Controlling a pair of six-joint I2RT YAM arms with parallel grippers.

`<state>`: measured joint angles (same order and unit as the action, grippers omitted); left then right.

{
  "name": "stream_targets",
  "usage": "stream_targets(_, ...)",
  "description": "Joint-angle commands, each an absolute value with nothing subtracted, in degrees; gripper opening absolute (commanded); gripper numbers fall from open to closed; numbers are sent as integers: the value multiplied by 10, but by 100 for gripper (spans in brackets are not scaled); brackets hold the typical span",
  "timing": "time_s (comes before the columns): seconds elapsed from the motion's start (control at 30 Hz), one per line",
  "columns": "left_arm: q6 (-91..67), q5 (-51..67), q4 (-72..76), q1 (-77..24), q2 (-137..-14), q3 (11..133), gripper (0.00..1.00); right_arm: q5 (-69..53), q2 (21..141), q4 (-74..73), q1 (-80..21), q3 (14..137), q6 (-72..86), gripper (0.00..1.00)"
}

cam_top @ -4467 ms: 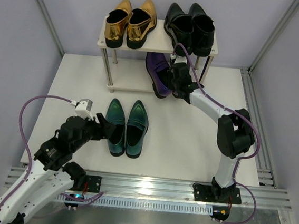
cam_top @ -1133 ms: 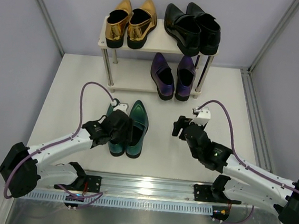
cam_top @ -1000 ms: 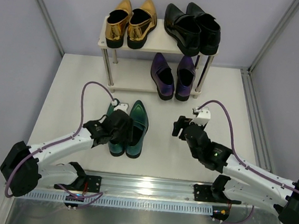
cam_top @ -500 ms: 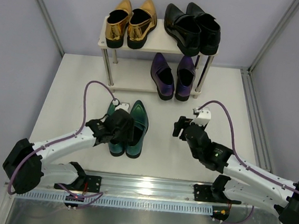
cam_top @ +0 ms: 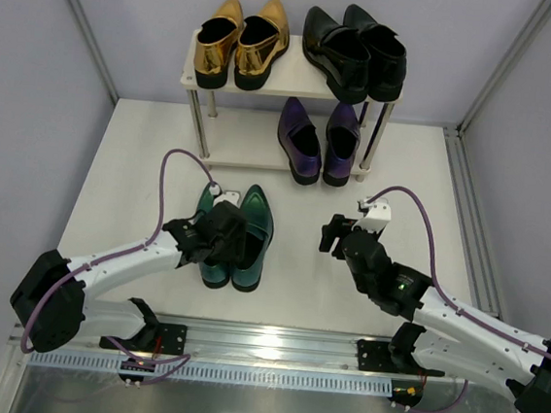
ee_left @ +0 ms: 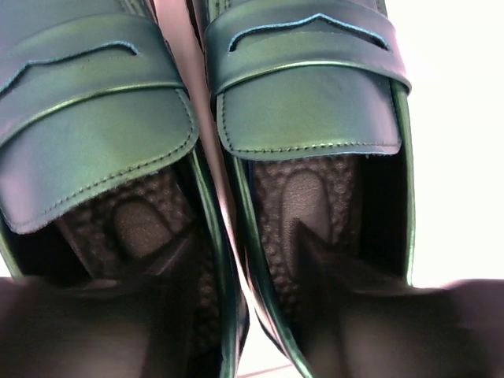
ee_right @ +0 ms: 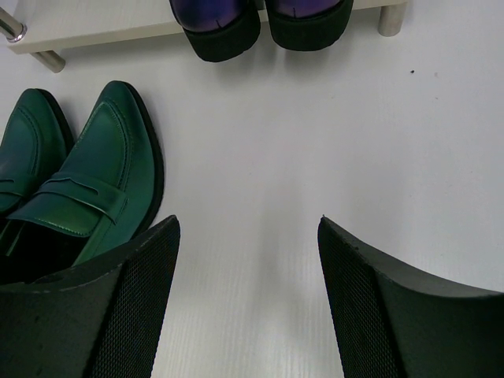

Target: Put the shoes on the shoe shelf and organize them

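Shelf position: I see the shoe shelf (cam_top: 289,83) standing at the far side of the surface (cam_top: 386,178), both boards level.
Top board: gold pair (cam_top: 238,47) on the left and black pair (cam_top: 354,50) on the right, heels toward the arms.
Lower board: purple pair (cam_top: 306,143) at the right end, under the black pair; the left half of this board is bare.
Teal pair (cam_top: 254,226): not on the shelf. It sits on the surface in front of the shelf's left half, the two shoes side by side and touching, toes pointing at the shelf.
Left pincer (cam_top: 221,242): down over the heel end of the teal pair. From the wrist I see one of the fingers (ee_left: 354,315) inside each shoe opening, with the two adjoining inner walls between them. I cannot tell whether the pads press those walls or merely straddle them.
Right pincer (cam_top: 334,234): spread wide above bare surface, well apart from the shoes and holding nothing. Its wrist view shows the teal pair (ee_right: 94,181) to its left and the purple heels (ee_right: 220,27) ahead.
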<state>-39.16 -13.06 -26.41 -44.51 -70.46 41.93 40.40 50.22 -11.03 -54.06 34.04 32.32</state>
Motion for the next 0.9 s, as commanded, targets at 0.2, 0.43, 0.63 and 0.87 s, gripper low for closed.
stream_targets(0.2, -392, -116, -223, -446, -741, 417, 0, 417, 484, -105, -543, 337, 333, 73)
stream_targets(0.43, -396, -134, -241, -447, -712, 420, 0, 421, 472, -110, -544, 328, 337, 73)
stream_targets(0.63, -395, -147, -259, -447, -686, 431, 0, 421, 473, -111, -544, 328, 338, 73)
stream_targets(0.87, -395, -164, -283, -447, -661, 440, 0, 421, 470, -112, -544, 326, 341, 73)
